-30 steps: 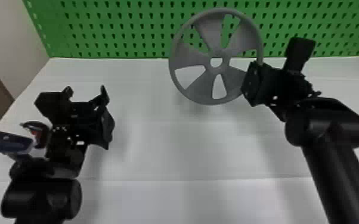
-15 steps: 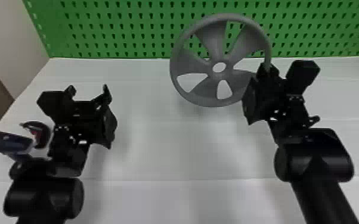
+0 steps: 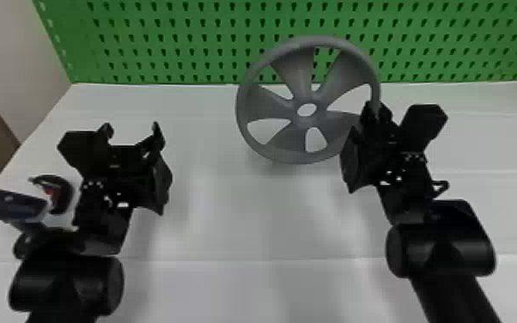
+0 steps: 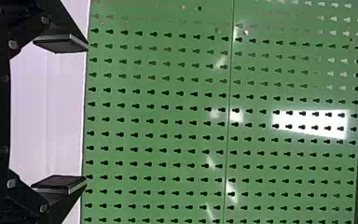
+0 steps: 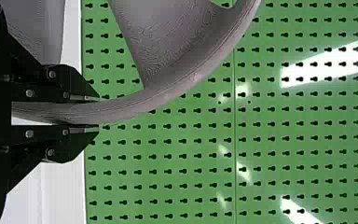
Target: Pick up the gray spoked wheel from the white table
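You've got the gray spoked wheel (image 3: 302, 92) upper center of the head view, just right of the middle, tilted, face toward you. Your right gripper (image 3: 375, 111) is pinching its rim at the wheel's right side; right wrist view confirms rim between both fingers. Can't tell you if the lower edge touches the white table (image 3: 244, 214). Your left gripper (image 3: 132, 129) sits left of center, fingers spread, nothing between them. Green pegboard (image 3: 176, 43) across the top; dark blue tool (image 3: 10, 205) at left edge.
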### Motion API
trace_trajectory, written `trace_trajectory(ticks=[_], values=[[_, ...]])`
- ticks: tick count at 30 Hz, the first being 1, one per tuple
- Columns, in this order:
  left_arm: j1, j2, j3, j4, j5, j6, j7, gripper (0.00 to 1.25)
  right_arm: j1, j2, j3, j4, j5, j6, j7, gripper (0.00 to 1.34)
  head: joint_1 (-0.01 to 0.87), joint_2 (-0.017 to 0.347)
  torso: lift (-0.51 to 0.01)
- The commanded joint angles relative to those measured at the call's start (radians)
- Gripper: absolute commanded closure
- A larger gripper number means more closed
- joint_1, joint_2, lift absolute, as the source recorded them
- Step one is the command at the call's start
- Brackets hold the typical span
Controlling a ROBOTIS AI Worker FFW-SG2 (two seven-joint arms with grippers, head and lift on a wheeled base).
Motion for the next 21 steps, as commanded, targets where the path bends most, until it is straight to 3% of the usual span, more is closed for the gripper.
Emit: trace_trajectory(ticks=[1,11,21], values=[[-0.001,0.000,-0.002,0.000,-0.014,0.001,0.000,0.26,0.010,-0.002,0.004,0.010,-0.011,-0.017,0.000,1.06,0.770,0.044,-0.098],[-0.001,-0.008,-0.006,0.000,-0.048,0.001,0.025,0.26,0.024,-0.005,0.010,0.012,-0.012,-0.017,0.000,1.06,0.770,0.044,-0.098],[-0.009,-0.034,0.012,-0.002,-0.076,0.003,0.034,0.26,0.027,-0.007,0.017,0.012,-0.011,-0.002,0.000,1.06,0.770,0.044,-0.098]])
